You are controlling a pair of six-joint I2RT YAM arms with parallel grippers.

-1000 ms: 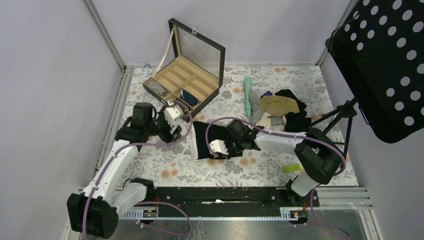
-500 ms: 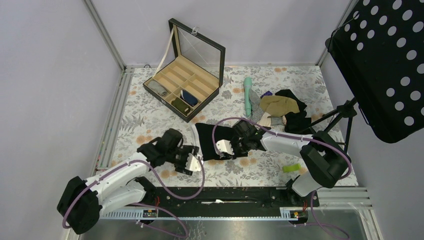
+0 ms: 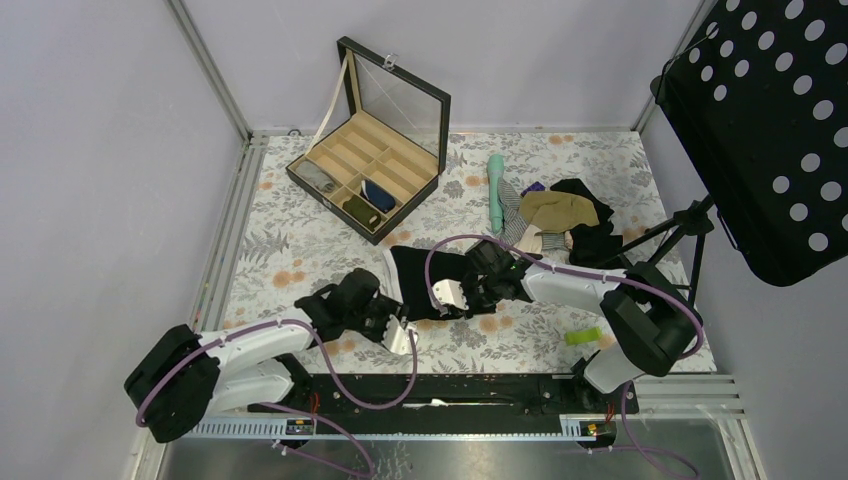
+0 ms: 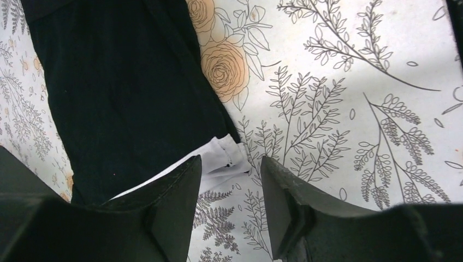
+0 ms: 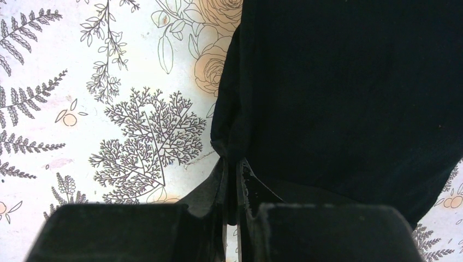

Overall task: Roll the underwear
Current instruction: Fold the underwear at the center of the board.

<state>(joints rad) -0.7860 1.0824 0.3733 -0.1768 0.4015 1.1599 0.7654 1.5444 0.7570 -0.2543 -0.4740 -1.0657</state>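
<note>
The underwear [image 3: 420, 278] lies flat on the floral mat, dark navy with a white waistband edge [image 3: 389, 272] on its left side. My left gripper [image 3: 398, 326] is open at the cloth's near-left corner. In the left wrist view the white waistband corner [image 4: 225, 162] lies just ahead of and between the open fingertips [image 4: 230, 166], with the dark cloth [image 4: 120, 93] to the upper left. My right gripper [image 3: 452, 298] is shut on the underwear's near edge. In the right wrist view its jaws [image 5: 232, 166] pinch a fold of the dark cloth [image 5: 349, 82].
An open black box with wooden compartments [image 3: 372, 172] stands at the back left. A pile with a tan garment [image 3: 556, 209] and a black garment [image 3: 590, 222] lies at the right, beside a teal tube [image 3: 495, 188]. A green item [image 3: 583, 336] lies near the front right. A stand leg [image 3: 680, 225] is at right.
My left arm has swung from beside the box down to the front and in to the underwear's near-left corner. My right gripper has kept its hold and barely shifted.
</note>
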